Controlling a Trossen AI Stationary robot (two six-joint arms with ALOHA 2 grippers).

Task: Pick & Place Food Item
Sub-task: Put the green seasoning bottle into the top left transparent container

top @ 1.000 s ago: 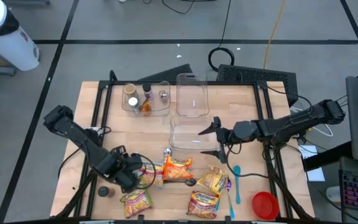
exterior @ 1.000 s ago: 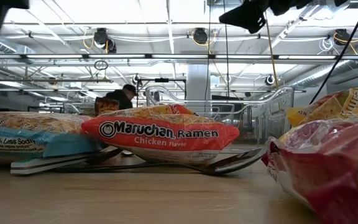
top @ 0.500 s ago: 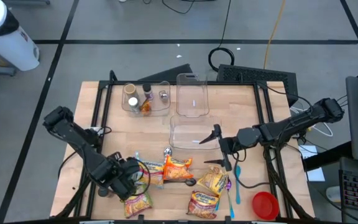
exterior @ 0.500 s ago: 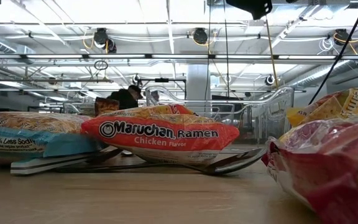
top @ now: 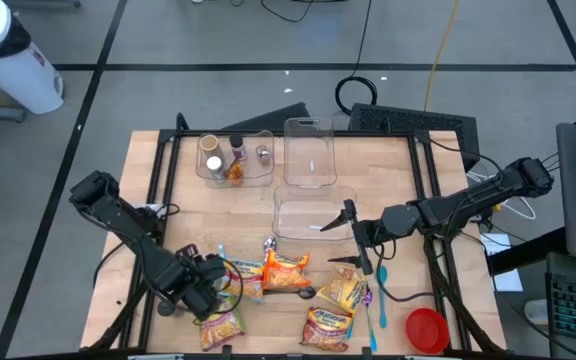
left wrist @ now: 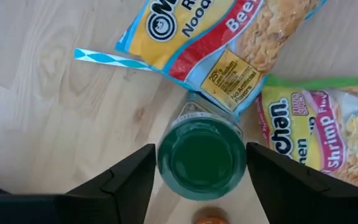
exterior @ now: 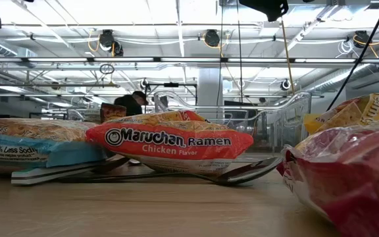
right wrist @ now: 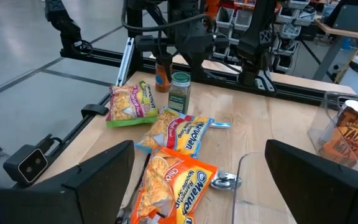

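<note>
We look down on a pale wooden bench (top: 188, 215) set in a dark metal frame, standing on a grey floor crossed by dark lines, with a black cable coiled just beyond its far edge. Toward the far side of the bench sit three clear plastic bins: one holding small jars and bottles (top: 233, 158), an empty one (top: 310, 152) beside it, and a third (top: 303, 212) nearer the middle. Along the near edge lie several ramen packets, among them the orange chicken packet (top: 285, 272), the beef packet (left wrist: 229, 37) and the shrimp packet (left wrist: 319, 140), with a blue spoon (top: 380, 280) and a red bowl (top: 427, 329) off to the right. The left end effector (left wrist: 201, 171) hangs low over the near left corner, its fingers spread on either side of a green-lidded spice jar (left wrist: 202, 158) that stands upright on the wood, its base touching the beef packet; we cannot tell whether the fingers touch the jar. The right end effector (top: 350, 238) hovers over the near edge of the middle bin, fingers spread wide and empty. From bench height we see the room behind: white ceiling beams, round hanging lamps, shelving, and a person (exterior: 129, 103) in dark clothes bent over far back.
</note>
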